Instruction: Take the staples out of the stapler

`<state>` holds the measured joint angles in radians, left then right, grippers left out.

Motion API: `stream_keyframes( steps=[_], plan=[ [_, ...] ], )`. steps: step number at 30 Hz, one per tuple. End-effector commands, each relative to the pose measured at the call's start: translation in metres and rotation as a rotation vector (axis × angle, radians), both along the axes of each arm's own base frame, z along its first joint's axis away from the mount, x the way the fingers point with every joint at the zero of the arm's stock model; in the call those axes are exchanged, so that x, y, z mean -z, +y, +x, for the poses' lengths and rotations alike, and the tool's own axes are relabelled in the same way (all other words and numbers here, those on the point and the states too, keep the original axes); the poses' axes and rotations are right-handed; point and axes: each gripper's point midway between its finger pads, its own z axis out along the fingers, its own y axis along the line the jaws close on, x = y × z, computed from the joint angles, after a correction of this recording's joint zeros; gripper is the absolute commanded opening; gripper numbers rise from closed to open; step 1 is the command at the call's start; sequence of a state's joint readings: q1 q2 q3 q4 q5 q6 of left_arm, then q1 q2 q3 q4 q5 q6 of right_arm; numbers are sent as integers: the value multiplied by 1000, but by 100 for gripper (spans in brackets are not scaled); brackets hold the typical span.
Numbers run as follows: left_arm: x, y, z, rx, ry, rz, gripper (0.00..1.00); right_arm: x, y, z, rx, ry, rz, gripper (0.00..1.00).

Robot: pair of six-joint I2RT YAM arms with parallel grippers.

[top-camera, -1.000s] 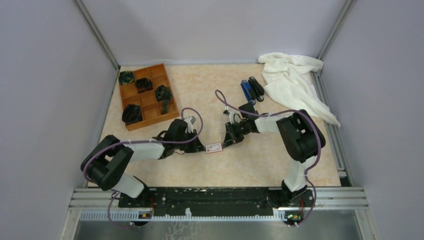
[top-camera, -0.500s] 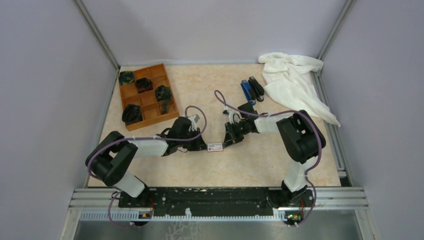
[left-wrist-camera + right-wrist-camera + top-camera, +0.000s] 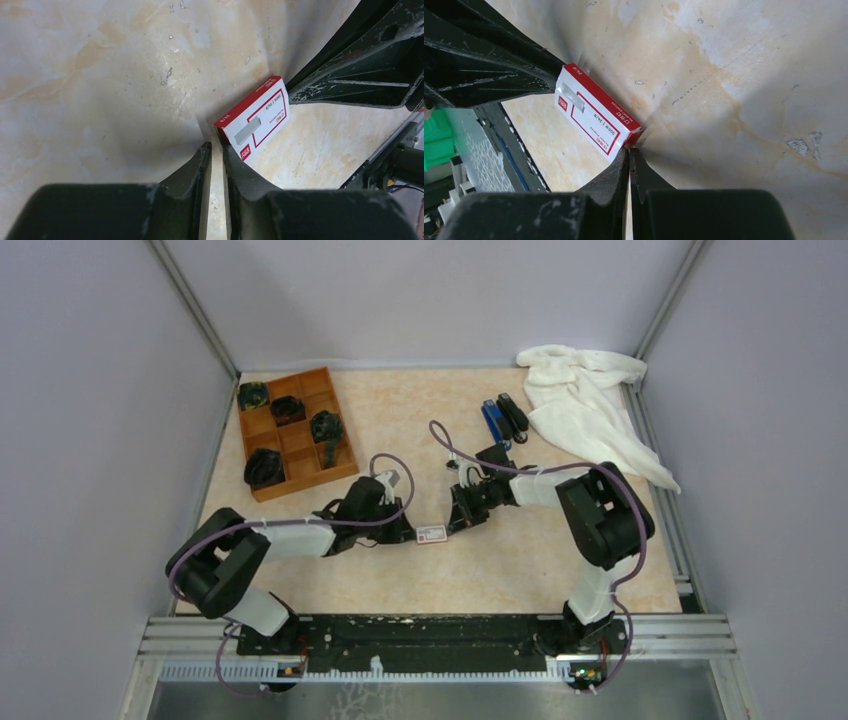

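Note:
A slim black stapler (image 3: 514, 418) lies shut at the back of the table, far from both grippers. No staples show. A small white-and-red card box (image 3: 430, 534) lies between my two grippers. My left gripper (image 3: 408, 533) is almost shut with nothing between its jaws; in the left wrist view its tips (image 3: 216, 145) sit at the red end of the box (image 3: 255, 117). My right gripper (image 3: 456, 524) is shut; in the right wrist view its tips (image 3: 629, 149) touch the box's torn corner (image 3: 596, 120).
A blue stapler (image 3: 491, 420) lies next to the black one. A crumpled white cloth (image 3: 590, 405) fills the back right corner. A wooden compartment tray (image 3: 305, 480) with dark items stands at the back left.
My left gripper has moved right, up to the box's end. The box has shifted slightly right. The right arm has barely moved.

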<state>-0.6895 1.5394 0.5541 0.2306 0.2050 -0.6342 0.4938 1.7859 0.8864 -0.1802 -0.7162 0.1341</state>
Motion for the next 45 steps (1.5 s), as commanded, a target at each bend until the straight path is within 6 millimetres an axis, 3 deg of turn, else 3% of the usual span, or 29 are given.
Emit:
stream_keyframes(
  steps=[1,9,11,14,16,19,22,25,26,28,32,34,37,42,45],
  plan=[
    [48,65,-30,-74,93,286,24,-23,0,24,7,-121,20,4],
    [11,71,-23,-98,-3,250,28,-52,-15,32,-43,-206,95,4],
    [-13,60,-23,-46,-63,180,26,-77,-18,33,-109,-305,124,5],
    [-69,44,-21,29,-227,29,27,-112,-28,38,-141,-467,128,7],
    [-117,38,-19,60,-380,-73,33,-141,-39,42,-143,-621,107,9],
    [-187,43,-16,28,-604,-190,65,-199,-60,42,-135,-900,92,18],
    [-247,52,-20,6,-773,-278,97,-253,-83,42,-107,-1088,43,47],
    [-295,54,-28,18,-866,-343,99,-317,-99,44,-4,-1111,117,90],
    [-310,53,-32,31,-887,-367,99,-344,-101,38,20,-1119,185,97],
    [-338,52,-37,46,-922,-402,99,-395,-105,25,64,-1155,266,99],
    [-395,57,-51,64,-988,-459,100,-477,-113,1,194,-1197,316,99],
    [-422,63,-59,68,-1028,-478,100,-496,-114,-17,192,-1225,326,99],
    [-453,73,-70,64,-1085,-495,100,-503,-112,-37,170,-1208,351,99],
    [-473,80,-79,63,-1109,-503,100,-526,-125,-35,426,-1101,412,99],
    [-479,80,-85,83,-1109,-522,100,-539,-135,-34,495,-1138,390,99]
  ],
)
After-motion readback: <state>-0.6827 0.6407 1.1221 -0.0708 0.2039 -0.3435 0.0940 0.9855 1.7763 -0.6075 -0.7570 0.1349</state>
